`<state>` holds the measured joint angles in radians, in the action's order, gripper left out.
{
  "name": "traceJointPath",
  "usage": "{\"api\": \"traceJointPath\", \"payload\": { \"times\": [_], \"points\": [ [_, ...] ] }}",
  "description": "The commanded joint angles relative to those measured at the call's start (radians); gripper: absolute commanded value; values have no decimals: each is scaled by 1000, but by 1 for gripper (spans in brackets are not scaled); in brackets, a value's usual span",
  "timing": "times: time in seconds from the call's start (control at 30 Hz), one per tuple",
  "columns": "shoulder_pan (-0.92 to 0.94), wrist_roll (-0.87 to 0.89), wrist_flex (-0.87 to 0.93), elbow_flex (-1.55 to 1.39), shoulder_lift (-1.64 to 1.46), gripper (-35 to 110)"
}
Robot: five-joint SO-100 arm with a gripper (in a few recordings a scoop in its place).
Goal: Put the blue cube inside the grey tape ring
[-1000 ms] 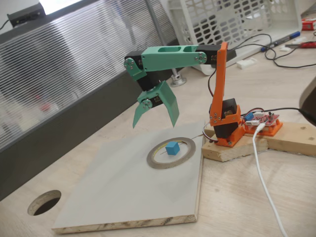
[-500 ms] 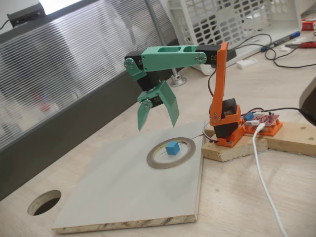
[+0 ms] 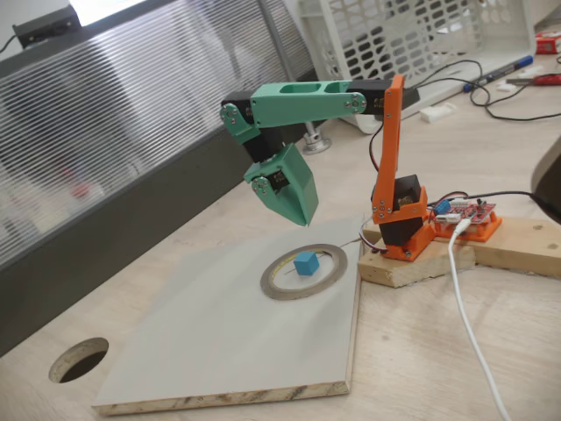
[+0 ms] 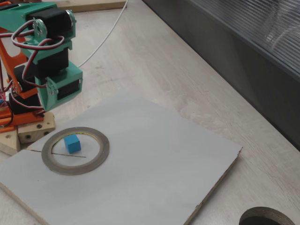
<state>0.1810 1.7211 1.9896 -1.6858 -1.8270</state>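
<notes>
The blue cube (image 3: 305,263) (image 4: 72,143) rests on the board inside the grey tape ring (image 3: 294,296) (image 4: 104,149), toward the ring's far side and apart from the band. My green gripper (image 3: 301,219) hangs shut above the ring's far edge with nothing between its fingers, well clear of the cube. In a fixed view from the other side, the gripper's green body (image 4: 61,86) hovers just beyond the ring.
The ring lies on a pale board (image 3: 219,351) (image 4: 154,154). A round cut-out hole (image 3: 79,360) (image 4: 267,218) sits in the table off the board's corner. The arm's orange base (image 3: 403,228) stands on wooden blocks beside the ring, with a white cable (image 3: 465,298) trailing forward.
The gripper's fingers have closed from wide open to shut, empty. The arm has stayed in place above the ring. Cube and ring have not moved.
</notes>
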Motion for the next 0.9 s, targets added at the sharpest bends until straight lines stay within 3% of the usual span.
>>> {"api": "traceJointPath", "payload": {
  "times": [0.0, 0.87],
  "points": [
    [15, 15, 23, 14, -17, 0],
    [17, 15, 23, 3, -11, 0]
  ]
}}
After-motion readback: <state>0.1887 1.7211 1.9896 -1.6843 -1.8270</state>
